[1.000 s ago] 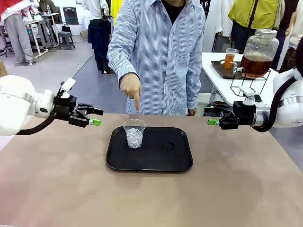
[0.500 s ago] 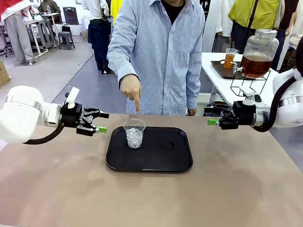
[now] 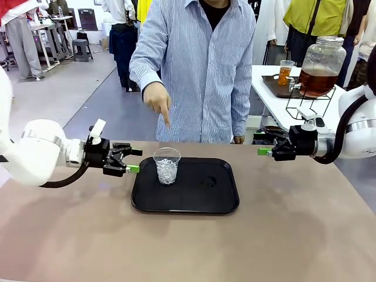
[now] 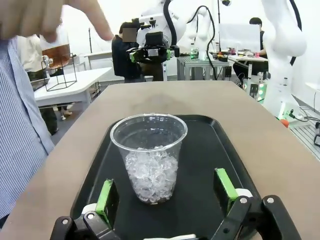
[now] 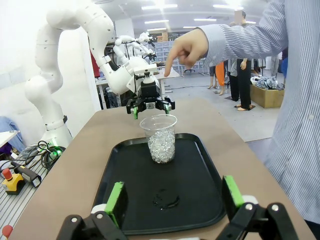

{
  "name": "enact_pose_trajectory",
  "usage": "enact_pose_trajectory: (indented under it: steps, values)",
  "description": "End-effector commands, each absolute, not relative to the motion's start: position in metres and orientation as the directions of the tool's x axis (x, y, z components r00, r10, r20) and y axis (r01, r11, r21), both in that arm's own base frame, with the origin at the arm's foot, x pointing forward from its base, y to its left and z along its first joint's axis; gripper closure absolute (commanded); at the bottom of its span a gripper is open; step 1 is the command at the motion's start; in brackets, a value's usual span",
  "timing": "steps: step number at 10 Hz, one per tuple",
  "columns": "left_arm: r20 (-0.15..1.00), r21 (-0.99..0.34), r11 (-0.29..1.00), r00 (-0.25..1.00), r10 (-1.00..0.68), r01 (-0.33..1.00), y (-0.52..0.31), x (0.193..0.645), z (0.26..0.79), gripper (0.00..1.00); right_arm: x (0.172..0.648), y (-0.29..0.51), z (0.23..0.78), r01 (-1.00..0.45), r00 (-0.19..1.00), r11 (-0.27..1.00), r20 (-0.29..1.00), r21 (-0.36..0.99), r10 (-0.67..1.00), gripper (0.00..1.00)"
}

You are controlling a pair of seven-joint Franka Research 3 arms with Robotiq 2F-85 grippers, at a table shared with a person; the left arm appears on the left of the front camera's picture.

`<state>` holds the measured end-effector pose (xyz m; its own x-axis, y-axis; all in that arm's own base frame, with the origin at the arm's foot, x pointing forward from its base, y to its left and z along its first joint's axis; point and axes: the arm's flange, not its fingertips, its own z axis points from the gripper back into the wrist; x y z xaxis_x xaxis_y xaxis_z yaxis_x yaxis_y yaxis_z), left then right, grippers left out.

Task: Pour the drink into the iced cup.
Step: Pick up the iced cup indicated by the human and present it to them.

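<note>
The iced cup (image 3: 167, 166), clear plastic and half full of ice cubes, stands upright at the left of a black tray (image 3: 205, 191). My left gripper (image 3: 135, 160) is open just left of the cup, level with it and not touching. In the left wrist view the cup (image 4: 148, 157) stands a little beyond the open left gripper (image 4: 165, 192). My right gripper (image 3: 260, 144) hovers open and empty right of the tray, with the cup (image 5: 160, 138) far ahead of it (image 5: 173, 196). Amber-brown drink (image 3: 316, 81) sits in a glass dispenser on a side table.
A person in a striped shirt stands at the far edge, one hand (image 3: 158, 101) pointing down above the cup. A small cup of amber liquid (image 3: 285, 73) stands beside the dispenser. The tray's right half (image 5: 165, 195) is bare, and tabletop (image 3: 188, 247) lies open in front.
My left gripper has moved right and down, close to the cup's left side. The person's pointing hand has lifted and shifted slightly left. The right arm has stayed put.
</note>
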<state>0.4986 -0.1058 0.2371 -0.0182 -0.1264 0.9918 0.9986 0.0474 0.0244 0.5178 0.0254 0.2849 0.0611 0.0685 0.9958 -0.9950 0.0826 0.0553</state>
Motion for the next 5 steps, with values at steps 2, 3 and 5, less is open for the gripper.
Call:
enact_pose_trajectory:
  steps: [2,3,5]
  values:
    - [0.994,0.032,0.067,-0.024,-0.110,0.997,-0.120,0.516,0.225,0.00,0.519,0.027,0.289,-0.995,0.064,0.076,0.995,0.059,0.071,0.00]
    - [0.993,0.018,0.066,-0.010,-0.115,0.998,-0.123,0.520,0.221,0.00,0.519,0.027,0.289,-0.995,0.064,0.076,0.995,0.059,0.071,0.00]
    - [0.993,0.000,0.063,0.007,-0.120,0.998,-0.128,0.527,0.215,0.00,0.519,0.027,0.289,-0.995,0.064,0.076,0.995,0.059,0.071,0.00]
